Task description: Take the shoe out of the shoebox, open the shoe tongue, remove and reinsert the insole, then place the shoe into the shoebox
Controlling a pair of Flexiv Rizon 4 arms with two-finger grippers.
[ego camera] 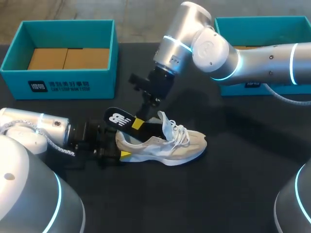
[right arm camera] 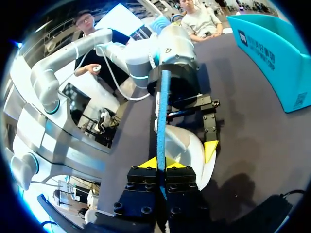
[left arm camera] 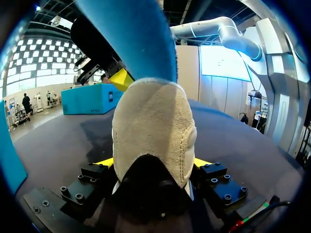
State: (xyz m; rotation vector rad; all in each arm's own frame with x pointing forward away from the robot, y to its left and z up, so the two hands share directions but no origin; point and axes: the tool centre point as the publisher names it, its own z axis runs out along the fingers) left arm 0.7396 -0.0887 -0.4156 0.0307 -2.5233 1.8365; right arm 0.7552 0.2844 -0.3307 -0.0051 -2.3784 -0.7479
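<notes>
A beige sneaker [ego camera: 167, 144] with white laces lies on its sole on the dark table, toe to the right. My left gripper [ego camera: 119, 148] holds its heel [left arm camera: 153, 126], one yellow-tipped finger [left arm camera: 104, 161] on each side of it. A black insole [ego camera: 119, 118] with a blue underside [left arm camera: 136, 39] sticks up and back out of the shoe's opening. My right gripper [ego camera: 139, 123] comes down from above and is shut on the insole's edge [right arm camera: 161, 111], its yellow tips [right arm camera: 160, 164] pressed together on it. The insole's front end is hidden inside the shoe.
A teal shoebox [ego camera: 63, 80] with brown cardboard inside stands at the back left. A second teal box [ego camera: 228, 24] stands at the back right, partly behind my right arm. Bare dark table lies in front of the shoe and to its right.
</notes>
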